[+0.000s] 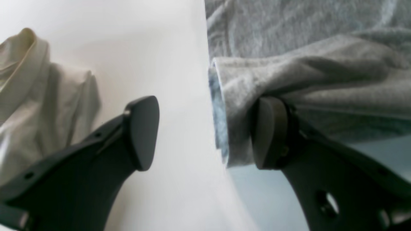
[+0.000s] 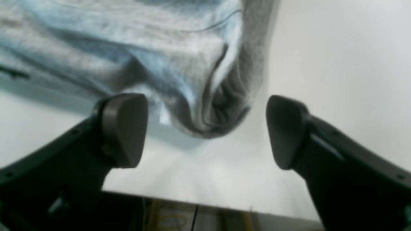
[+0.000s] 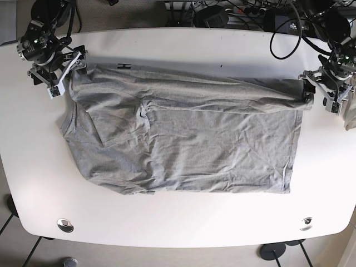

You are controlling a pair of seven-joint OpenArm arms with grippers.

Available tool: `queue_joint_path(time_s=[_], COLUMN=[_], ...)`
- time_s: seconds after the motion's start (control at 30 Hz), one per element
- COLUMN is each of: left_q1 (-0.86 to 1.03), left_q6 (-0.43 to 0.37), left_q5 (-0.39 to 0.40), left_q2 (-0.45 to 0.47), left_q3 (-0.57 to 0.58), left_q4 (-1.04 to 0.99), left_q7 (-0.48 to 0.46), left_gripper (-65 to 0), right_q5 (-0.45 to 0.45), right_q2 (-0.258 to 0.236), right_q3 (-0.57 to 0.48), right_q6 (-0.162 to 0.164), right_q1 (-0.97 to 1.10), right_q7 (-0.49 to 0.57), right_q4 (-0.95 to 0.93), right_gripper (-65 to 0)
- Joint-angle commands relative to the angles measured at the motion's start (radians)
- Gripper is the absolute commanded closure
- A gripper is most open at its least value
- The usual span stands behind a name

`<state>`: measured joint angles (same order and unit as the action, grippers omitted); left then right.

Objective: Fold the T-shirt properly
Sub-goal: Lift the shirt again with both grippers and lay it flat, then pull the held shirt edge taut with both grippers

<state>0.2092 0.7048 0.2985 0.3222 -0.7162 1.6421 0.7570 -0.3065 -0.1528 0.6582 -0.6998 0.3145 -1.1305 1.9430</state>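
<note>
A grey T-shirt (image 3: 183,139) lies spread on the white table (image 3: 183,44), its far edge folded over toward the middle. My left gripper (image 1: 205,133) is open at the shirt's folded right end (image 1: 289,77). One finger (image 1: 268,134) is over the fabric, the other (image 1: 141,131) is over bare table. In the base view this gripper (image 3: 314,92) sits at the shirt's far right corner. My right gripper (image 2: 205,130) is open, and a bunched shirt corner (image 2: 208,109) sits between its fingers without being pinched. In the base view it (image 3: 67,69) is at the far left corner.
A beige cloth (image 1: 32,96) lies crumpled on the table beside the left gripper, and it shows at the right edge of the base view (image 3: 351,114). Cables and equipment (image 3: 233,11) lie beyond the table's far edge. The table edge (image 2: 205,205) is close under the right gripper.
</note>
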Motion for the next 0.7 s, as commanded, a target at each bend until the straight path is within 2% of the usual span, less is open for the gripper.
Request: queue_joint_path(time_s=[0.03,0.07,0.13,0.2,0.23,0.43,0.5,0.57,0.6,0.67,0.7], left_q1=[0.035,0.069,0.103,0.129,0.140,0.147,0.141,0.115,0.085,0.071,0.052], left_q6=[-0.007,-0.007,-0.007,-0.007,-0.007,-0.007,-0.007,-0.007,-0.007,-0.007,-0.007], left_q5=[0.080,0.158,0.267,0.331,0.337,0.328,0.265,0.193,0.146,0.118,0.115], left_q2=[0.025,0.028,0.030,0.053,0.058,0.050,0.050,0.048,0.047,0.047,0.047], left_q3=[-0.066,-0.095,-0.118,-0.102,-0.072,-0.053,-0.027,0.020,0.037,0.042,0.043], left_q4=[0.105,0.134,0.148,0.145,0.142,0.100,0.045,-0.018,-0.059,-0.110,-0.144], left_q7=[-0.021,-0.021,-0.021,-0.021,-0.021,-0.021,-0.026,-0.027,-0.027,-0.027,-0.029], left_gripper=[-41.4,-41.4,-41.4,-41.4,-41.4,-41.4,-41.4,-41.4,-41.4,-40.6,-37.6], right_q5=[-0.079,-0.138,-0.167,-0.165,-0.165,-0.165,-0.164,-0.164,-0.164,-0.164,-0.164], right_q2=[-0.023,-0.024,-0.026,-0.026,-0.024,-0.018,-0.018,-0.018,-0.018,-0.021,-0.023], right_q3=[0.077,0.119,0.134,0.111,0.096,0.007,-0.008,-0.007,-0.005,-0.012,-0.012], right_q6=[0.002,0.002,0.002,0.002,0.002,0.002,0.002,0.002,0.002,0.002,0.002], right_q1=[0.005,0.005,0.004,-0.002,-0.002,-0.008,-0.010,-0.028,-0.036,-0.035,-0.036], right_q7=[-0.041,-0.075,-0.090,-0.090,-0.090,-0.087,-0.084,-0.073,-0.049,-0.006,0.016], right_q4=[0.025,0.023,0.023,0.023,0.023,0.019,-0.006,-0.046,-0.090,-0.139,-0.176], right_gripper=[-55.2,-55.2,-55.2,-55.2,-55.2,-55.2,-55.0,-50.7,-46.3,-42.8,-40.9])
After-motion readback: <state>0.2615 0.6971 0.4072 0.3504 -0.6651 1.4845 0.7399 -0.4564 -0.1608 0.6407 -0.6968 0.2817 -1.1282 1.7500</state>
